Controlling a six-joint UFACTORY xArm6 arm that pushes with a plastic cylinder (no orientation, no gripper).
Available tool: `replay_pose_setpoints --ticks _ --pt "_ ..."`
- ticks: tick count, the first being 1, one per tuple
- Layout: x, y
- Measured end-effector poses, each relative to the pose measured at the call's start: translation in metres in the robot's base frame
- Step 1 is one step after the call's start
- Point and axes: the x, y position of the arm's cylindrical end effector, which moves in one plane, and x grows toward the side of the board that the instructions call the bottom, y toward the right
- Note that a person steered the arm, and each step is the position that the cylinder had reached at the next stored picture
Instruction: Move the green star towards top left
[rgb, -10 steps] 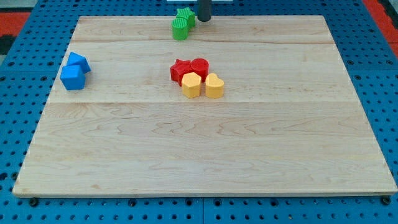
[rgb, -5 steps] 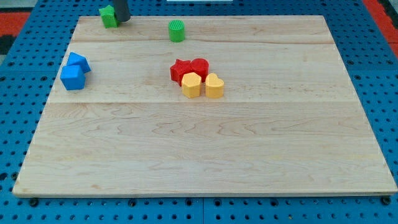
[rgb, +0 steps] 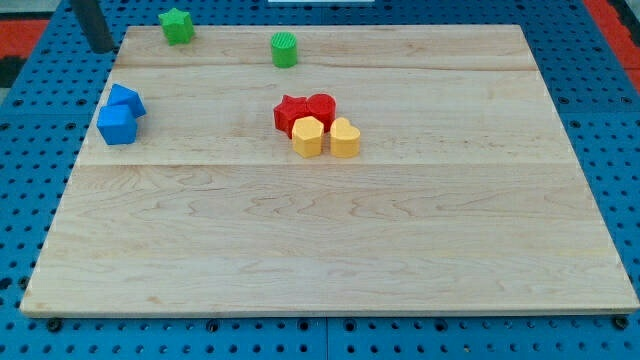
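The green star sits at the board's top edge, toward the view's top left. My tip is off the wooden board, to the left of its top left corner, well left of the star and not touching it. A green cylinder stands near the top edge, right of the star.
Two blue blocks sit together near the left edge. Near the middle a red star and a red cylinder touch a yellow hexagonal block and a yellow heart block. A blue pegboard surrounds the board.
The green star was pushed left along the top edge away from the green cylinder and now rests. My tip has moved on left, past the star and off the board's corner.
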Motion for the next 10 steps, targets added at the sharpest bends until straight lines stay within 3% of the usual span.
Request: replay_pose_setpoints --ticks 1,3,4,5,6,7,8,9,10 --pt "-0.034 0.001" --pt "-0.034 0.029" --pt "-0.027 0.131" --pt "0.028 0.182" --pt "0.071 0.182" --pt "0.079 0.228" --pt "0.046 0.290" --pt "-0.010 0.294" --pt "-0.033 0.266"
